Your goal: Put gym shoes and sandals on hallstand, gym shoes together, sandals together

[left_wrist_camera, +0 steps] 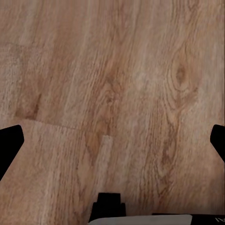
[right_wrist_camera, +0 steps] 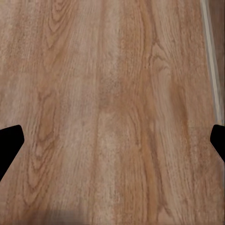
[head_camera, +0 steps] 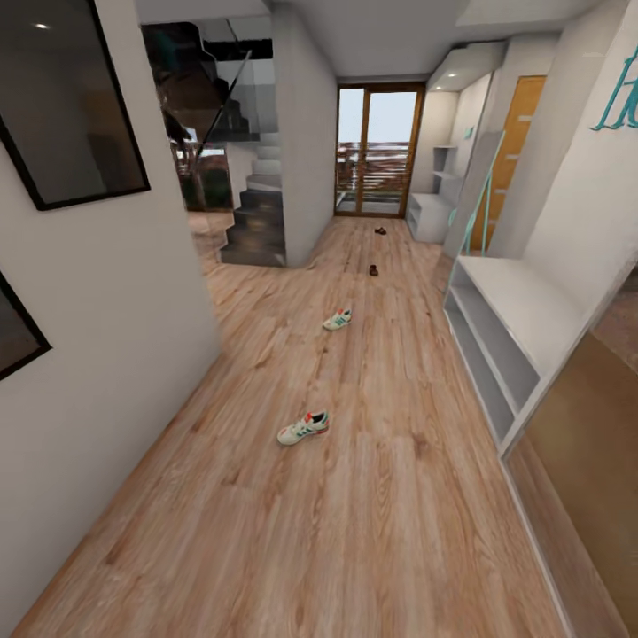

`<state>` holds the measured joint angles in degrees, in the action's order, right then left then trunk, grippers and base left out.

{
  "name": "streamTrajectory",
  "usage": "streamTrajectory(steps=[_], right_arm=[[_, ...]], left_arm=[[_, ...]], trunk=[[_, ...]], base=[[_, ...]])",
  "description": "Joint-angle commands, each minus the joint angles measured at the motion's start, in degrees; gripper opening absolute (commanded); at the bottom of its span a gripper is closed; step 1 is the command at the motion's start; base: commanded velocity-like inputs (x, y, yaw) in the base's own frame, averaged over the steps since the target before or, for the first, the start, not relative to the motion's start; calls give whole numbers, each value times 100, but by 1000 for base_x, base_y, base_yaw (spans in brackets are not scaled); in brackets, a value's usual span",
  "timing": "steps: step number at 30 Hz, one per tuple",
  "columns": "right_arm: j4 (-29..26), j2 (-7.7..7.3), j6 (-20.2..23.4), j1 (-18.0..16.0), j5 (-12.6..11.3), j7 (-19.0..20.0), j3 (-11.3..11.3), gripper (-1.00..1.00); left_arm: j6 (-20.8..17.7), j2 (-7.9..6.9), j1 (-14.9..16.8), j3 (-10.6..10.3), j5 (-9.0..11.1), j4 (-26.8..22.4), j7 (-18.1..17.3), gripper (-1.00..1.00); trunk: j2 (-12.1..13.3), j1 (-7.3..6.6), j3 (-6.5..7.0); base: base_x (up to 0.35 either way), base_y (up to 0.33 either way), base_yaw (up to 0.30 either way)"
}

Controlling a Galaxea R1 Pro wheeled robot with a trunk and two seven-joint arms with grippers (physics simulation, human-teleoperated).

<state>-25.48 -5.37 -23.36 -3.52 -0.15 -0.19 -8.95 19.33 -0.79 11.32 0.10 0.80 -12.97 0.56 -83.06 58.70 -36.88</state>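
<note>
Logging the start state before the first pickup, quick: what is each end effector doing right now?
Left end effector: open, holding nothing, above the corridor floor.
Right end effector: open, holding nothing, also above bare floor.

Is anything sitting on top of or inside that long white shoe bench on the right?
The low pale grey-white shoe bench has a bare flat top, and the visible parts of its two open shelf rows look empty. The shelves' inner depths are hidden at this angle. Both white sneakers lie on the wood-plank floor.

A home corridor — plank floor, staircase at eleven o'clock, glazed door at twelve, hallstand at two o'clock.
</note>
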Motion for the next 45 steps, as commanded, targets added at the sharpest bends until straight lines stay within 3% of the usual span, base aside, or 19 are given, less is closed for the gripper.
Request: streamTrajectory(steps=[1,16,36,41,45], right_arm=[[7,1,-19,-6,-1,-1,-3,100],[8,7,-23,-4,8,-7,4,100],[-47,4,-27,-12,5,-14,-1,100],[-233,-5,-28,-27,11,-16,-2,100],[-998,-8,-20,-56,19,-35,-2,100]], left_arm=[[19,-1,2,-1,8,-1,6,100],[18,4,2,-1,16,-19,6,100],[-4,-14,48,12,24,-42,2,100],[-31,-82,89,53,16,-72,-27,100],[-202,-85,347,25,-144,-450,-2,100]], trunk=[[-2,2,-5],[-2,2,-5],[-804,442,-364],[-1004,551,-454],[-1165,639,-525]], base=[[278,-162,-250],[65,-39,-226],[1,0,-15],[0,0,0],[0,0,0]])
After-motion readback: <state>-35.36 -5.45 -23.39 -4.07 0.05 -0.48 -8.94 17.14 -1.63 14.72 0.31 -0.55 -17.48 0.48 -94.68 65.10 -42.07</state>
